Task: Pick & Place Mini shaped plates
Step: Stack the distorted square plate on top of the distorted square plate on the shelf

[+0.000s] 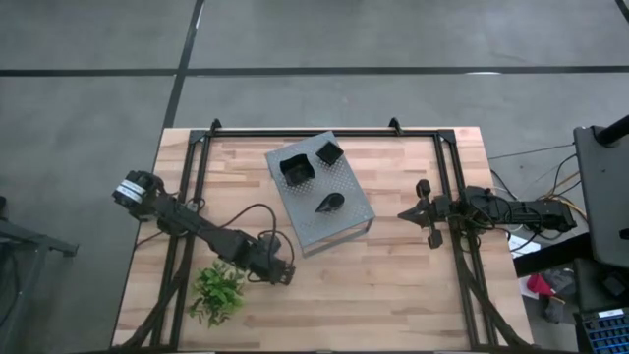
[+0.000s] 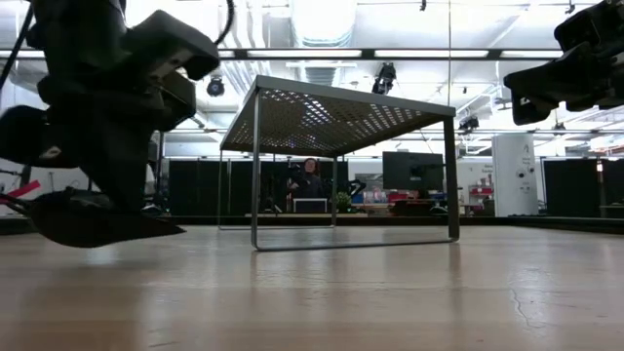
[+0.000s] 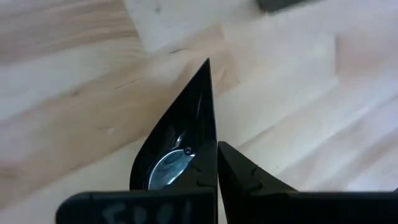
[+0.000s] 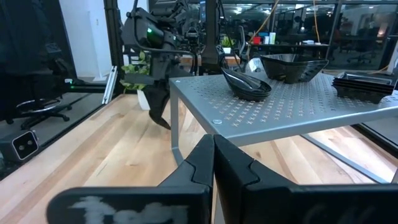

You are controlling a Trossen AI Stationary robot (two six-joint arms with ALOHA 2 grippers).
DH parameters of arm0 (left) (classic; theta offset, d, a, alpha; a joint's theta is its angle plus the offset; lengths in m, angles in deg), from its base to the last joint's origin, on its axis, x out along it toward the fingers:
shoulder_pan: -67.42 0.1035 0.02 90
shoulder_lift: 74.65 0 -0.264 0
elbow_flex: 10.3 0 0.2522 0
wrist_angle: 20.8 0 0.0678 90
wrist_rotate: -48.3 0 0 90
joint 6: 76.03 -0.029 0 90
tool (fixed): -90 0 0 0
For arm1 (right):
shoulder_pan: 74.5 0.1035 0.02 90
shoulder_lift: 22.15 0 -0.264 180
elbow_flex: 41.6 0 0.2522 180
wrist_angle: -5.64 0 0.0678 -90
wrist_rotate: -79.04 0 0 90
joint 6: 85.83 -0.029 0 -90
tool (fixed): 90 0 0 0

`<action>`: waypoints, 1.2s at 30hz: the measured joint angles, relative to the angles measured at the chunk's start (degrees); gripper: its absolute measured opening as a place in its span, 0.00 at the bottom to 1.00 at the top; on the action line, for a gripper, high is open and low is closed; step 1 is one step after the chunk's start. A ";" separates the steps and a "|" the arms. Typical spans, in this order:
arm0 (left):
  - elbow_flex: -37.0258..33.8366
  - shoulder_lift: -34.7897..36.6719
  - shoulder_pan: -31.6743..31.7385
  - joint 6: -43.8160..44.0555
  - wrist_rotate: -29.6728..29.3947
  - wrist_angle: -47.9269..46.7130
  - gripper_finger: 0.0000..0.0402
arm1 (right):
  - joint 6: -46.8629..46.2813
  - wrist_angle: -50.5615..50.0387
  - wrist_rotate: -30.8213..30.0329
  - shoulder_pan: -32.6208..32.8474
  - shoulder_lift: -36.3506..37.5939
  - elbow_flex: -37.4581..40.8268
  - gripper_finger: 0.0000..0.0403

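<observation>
3 mini shaped plates (image 1: 313, 169) atop grey perforated box (image 1: 339, 228); left gripper (image 1: 279, 272) clenched on leaf-shaped plate (image 3: 180, 143), unplaced; right gripper (image 1: 405, 212) clenched empty.

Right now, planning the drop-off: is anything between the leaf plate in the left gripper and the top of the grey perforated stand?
Nothing visible. The left gripper, shut on the leaf plate, hangs low beside the stand; the top's nearest corner is bare, but its rim sits higher than the plate.
</observation>
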 joint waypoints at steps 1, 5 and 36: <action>0.00 0.00 0.04 2.54 -0.98 0.36 0.01 | 0.00 0.00 0.00 0.00 0.00 0.00 0.02; 0.00 0.00 0.11 3.70 -3.18 1.23 0.01 | 0.00 0.00 0.00 0.00 0.00 0.00 0.02; 6.57 0.02 0.17 -18.62 1.25 3.84 0.01 | 0.00 0.00 0.00 0.00 0.00 0.00 0.02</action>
